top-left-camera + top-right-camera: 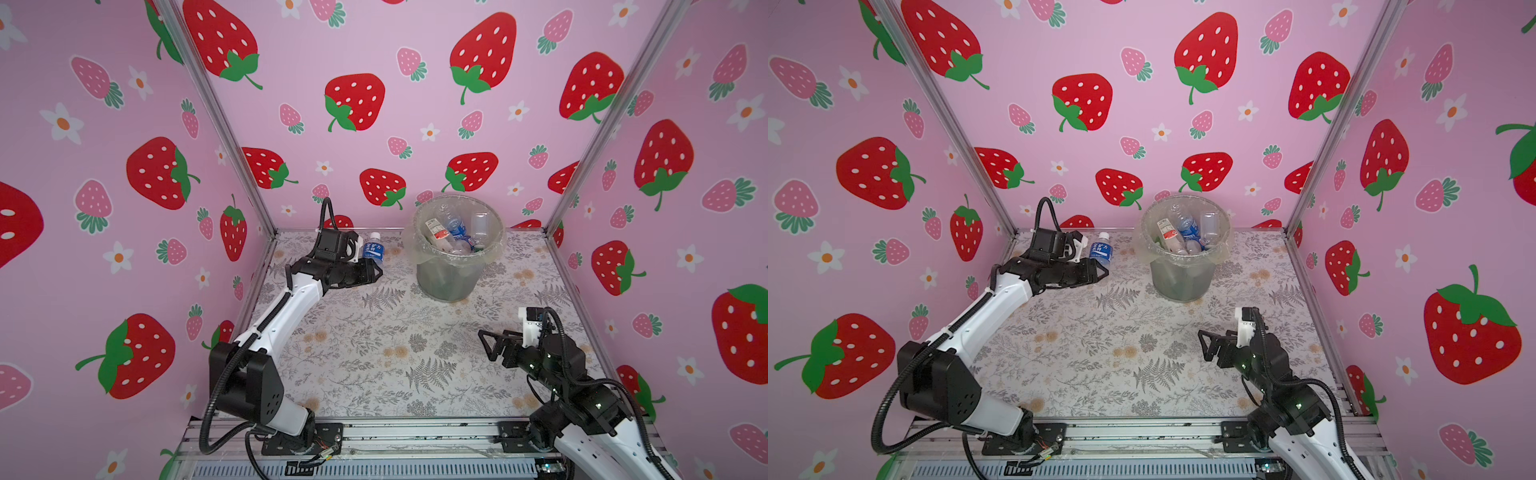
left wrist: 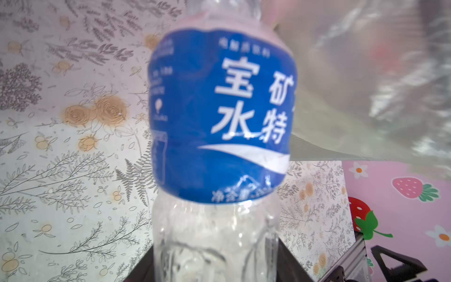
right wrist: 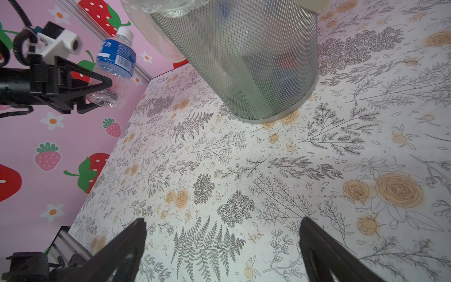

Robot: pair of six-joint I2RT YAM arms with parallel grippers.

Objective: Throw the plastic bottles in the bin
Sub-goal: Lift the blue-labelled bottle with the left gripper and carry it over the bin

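Observation:
A clear plastic bottle (image 1: 373, 248) (image 1: 1101, 250) with a blue label and white cap is held upright above the back left of the table. My left gripper (image 1: 371, 270) (image 1: 1100, 272) is shut on its clear lower body. The label (image 2: 219, 117) fills the left wrist view, and dark jaws flank the base. The right wrist view shows the same bottle (image 3: 116, 58) in that gripper (image 3: 101, 95). The grey mesh bin (image 1: 451, 276) (image 1: 1181, 278) (image 3: 244, 61) stands just right of it, with several bottles (image 1: 455, 232) (image 1: 1187, 230) inside. My right gripper (image 1: 488, 345) (image 1: 1204, 345) (image 3: 223, 224) hovers open and empty at the front right.
The bin's clear liner (image 2: 366, 85) folds over the rim close to the held bottle. Strawberry-print walls with aluminium posts (image 1: 232, 137) (image 1: 598, 137) enclose the floral table (image 1: 374, 353) on three sides. A metal rail (image 1: 415, 436) runs along the front edge.

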